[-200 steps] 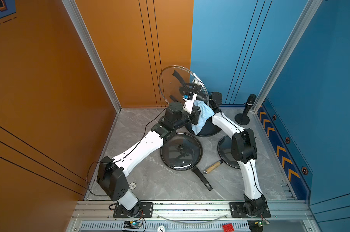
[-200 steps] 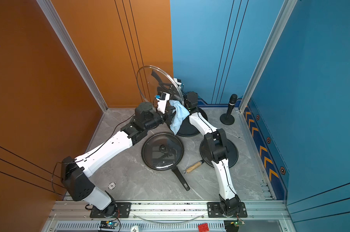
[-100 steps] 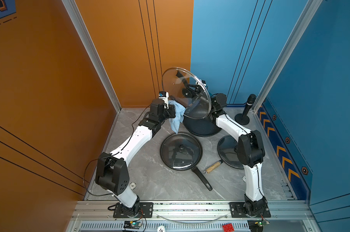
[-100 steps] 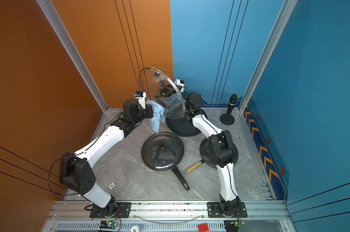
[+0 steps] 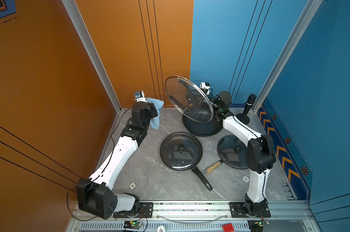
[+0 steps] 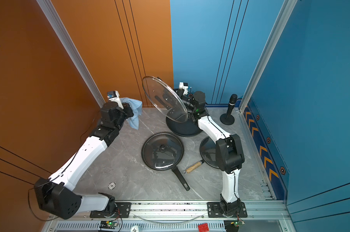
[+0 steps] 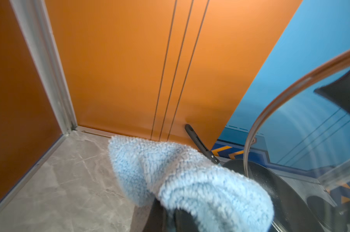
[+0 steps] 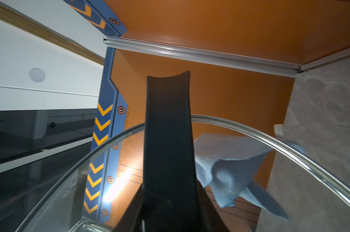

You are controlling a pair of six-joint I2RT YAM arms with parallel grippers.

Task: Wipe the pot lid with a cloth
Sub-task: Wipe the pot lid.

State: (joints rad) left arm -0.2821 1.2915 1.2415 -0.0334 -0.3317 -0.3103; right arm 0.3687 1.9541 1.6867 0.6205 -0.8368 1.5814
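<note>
Probably a robotics lab cell: panel walls point(image 5: 129, 50), aluminium framing point(image 5: 90, 50), arms point(image 5: 119, 156) bolted to a rail point(image 5: 190, 207).

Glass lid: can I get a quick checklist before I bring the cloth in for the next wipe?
1. Grip on the cloth by the left gripper: ok, clamped.
2. Hold on the glass lid by the right gripper: ok, raised and tilted.
3. Contact between cloth and lid: not ok, they are apart.
4. Nothing between cloth and lid in both top views: ok.
5. Lid's lower rim clear of the dark pot beneath: cannot tell.
</note>
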